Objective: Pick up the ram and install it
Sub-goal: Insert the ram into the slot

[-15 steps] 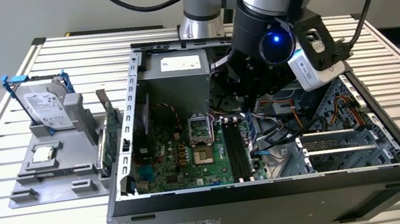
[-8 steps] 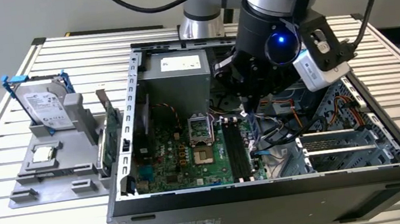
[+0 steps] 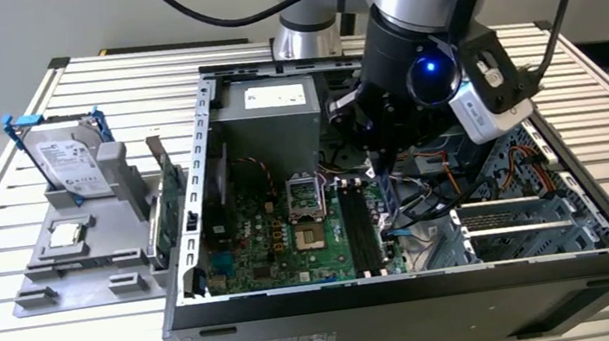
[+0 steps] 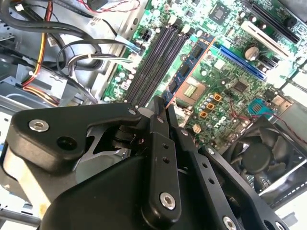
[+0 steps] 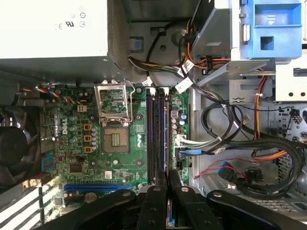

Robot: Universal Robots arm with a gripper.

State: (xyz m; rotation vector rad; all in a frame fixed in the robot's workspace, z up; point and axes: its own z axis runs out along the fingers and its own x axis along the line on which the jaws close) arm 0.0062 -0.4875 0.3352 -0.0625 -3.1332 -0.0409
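Note:
My gripper [image 3: 379,168] hangs inside the open computer case, just over the far end of the black memory slots [image 3: 364,228] on the green motherboard [image 3: 266,236]. In both wrist views the two black fingers [image 5: 157,196] stand almost together, pointing at the slots [image 5: 157,139] [image 4: 156,62]. A thin green-blue edge, the ram [image 5: 168,216], shows in the narrow gap between them, seen edge-on and in line with the slots. Most of the ram is hidden by the fingers. The gripper [image 4: 161,103] [image 5: 169,179] is shut on it.
Bundled cables [image 5: 230,139] lie beside the slots, with the CPU socket [image 5: 115,139] on their other side. A fan [image 4: 259,158] and the grey power supply [image 3: 273,109] are nearby. Outside the case, on the exterior view's left, a grey holder [image 3: 82,250] carries a hard drive [image 3: 69,160] and a green expansion card [image 3: 168,192].

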